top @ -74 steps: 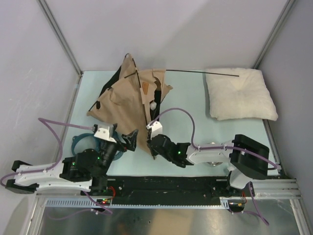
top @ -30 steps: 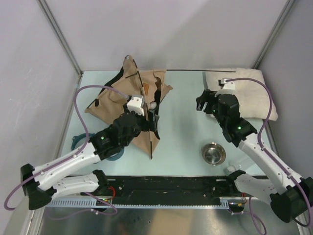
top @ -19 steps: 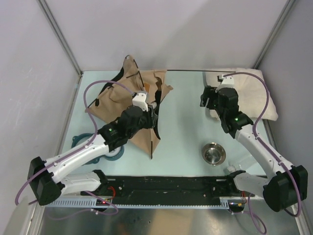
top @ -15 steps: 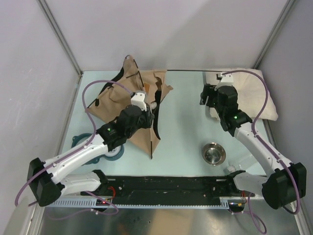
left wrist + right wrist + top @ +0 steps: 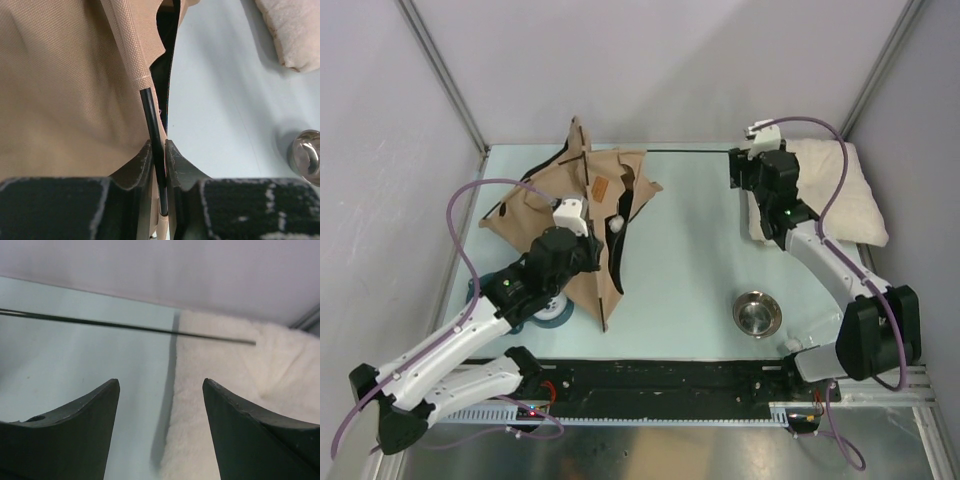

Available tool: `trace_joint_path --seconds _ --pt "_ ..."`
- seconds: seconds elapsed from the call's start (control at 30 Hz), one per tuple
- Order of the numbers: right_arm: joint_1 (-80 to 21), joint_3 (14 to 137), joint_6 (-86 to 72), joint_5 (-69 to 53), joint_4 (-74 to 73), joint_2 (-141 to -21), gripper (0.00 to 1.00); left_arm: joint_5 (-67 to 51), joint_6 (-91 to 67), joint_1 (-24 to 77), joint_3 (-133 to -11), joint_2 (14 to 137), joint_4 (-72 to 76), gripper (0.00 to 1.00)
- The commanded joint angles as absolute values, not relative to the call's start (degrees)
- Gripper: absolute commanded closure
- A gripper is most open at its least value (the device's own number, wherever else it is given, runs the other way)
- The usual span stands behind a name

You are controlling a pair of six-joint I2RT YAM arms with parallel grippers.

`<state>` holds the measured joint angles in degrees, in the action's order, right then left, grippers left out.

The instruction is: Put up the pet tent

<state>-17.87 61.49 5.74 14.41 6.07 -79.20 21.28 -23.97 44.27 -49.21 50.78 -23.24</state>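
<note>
Two grippers: the left gripper [image 5: 159, 150] is squeezing a thin black pole [image 5: 150, 115] of the tan pet tent [image 5: 550, 195], which is lying crumpled far left on the table [image 5: 690, 240]. The right gripper [image 5: 161, 382] is hanging wide open, empty, by the cream pillow [image 5: 225, 385].

The right claw [image 5: 160, 382] has its dark fingers spread wide apart. Beyond them, a thin black pole [image 5: 125, 326] crosses the pale blue-green counter [image 5: 60, 350]; its tip ends over a cream fluffy rectangular pillow [image 5: 225, 370].

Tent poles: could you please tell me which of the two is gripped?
The pole leaving the tan fabric sleeve, pinched by the jaws of the left gripper; the other pole lies ungripped, its tip over the pillow, before the open right gripper.
</note>
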Motion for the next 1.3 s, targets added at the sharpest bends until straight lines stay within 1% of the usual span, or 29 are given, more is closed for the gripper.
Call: trace_joint_path --seconds 0.0,0.1,0.23,0.33,0.43,0.63,0.7,0.73,0.77,0.83,0.87,0.9,0.93,1.0,1.23,1.27 --pt "-17.57 66.42 20.93 7.73 14.50 -83.91 0.27 22.96 -23.52 43.69 -48.46 48.94 -25.26 0.81" --pt "-16.96 71.62 29.26 3.11 8.22 -89.45 0.28 23.54 -23.17 43.32 -48.38 47.79 -26.22 0.79" --pt "-15.13 78.25 36.37 1.05 -1.49 -95.07 0.29 23.39 -22.69 42.86 -48.57 46.90 -27.26 0.77" --pt "-13.42 79.02 39.81 1.10 -1.05 -97.34 0.29 23.15 -22.59 42.69 -48.60 46.59 -27.72 0.76" --pt "-12.32 80.21 42.93 1.29 2.34 -100.20 0.28 22.52 -22.57 42.49 -48.67 46.69 -28.07 0.74" --pt "-11.45 88.24 48.10 1.82 -0.55 -108.58 0.29 21.59 -23.01 42.17 -48.55 46.93 -28.77 0.73" --pt "-11.37 90.40 48.72 2.12 -2.14 -110.84 0.39 21.44 -23.09 42.12 -48.46 46.89 -28.88 0.72" --pt "-11.44 91.08 48.70 2.47 -2.69 -111.49 0.48 21.40 -23.15 42.06 -48.49 46.87 -28.90 0.71" --pt "-11.52 91.46 48.39 2.77 -3.02 -111.82 0.54 21.33 -23.17 42.08 -48.50 46.94 -28.91 0.71" --pt "-11.80 91.38 47.91 3.48 -3.48 -111.67 0.73 21.42 -23.11 42.05 -48.67 47.05 -28.89 0.70" --pt "-12.05 90.78 47.82 4.20 -3.19 -111.21 0.87 21.48 -23.02 42.03 -48.94 47.03 -28.86 0.68" --pt "-12.27 89.64 47.82 5.05 -2.56 -110.71 0.93 21.55 -22.89 41.98 -49.26 47.07 -28.84 0.66" --pt "-12.64 88.55 47.99 6.08 -1.68 -109.80 0.97 21.67 -22.70 41.95 -49.55 47.13 -28.84 0.65" --pt "-13.24 85.97 48.16 7.74 0.55 -107.78 0.99 21.90 -22.11 41.86 -50.27 47.20 -28.83 0.62" --pt "-16.02 78.19 45.69 11.04 3.47 -97.87 1.00 24.18 -19.25 41.86 -52.37 47.72 -28.66 0.60" --pt "-16.67 77.59 45.35 11.54 3.14 -96.66 1.00 24.31 -19.20 41.85 -52.55 47.33 -28.61 0.57"
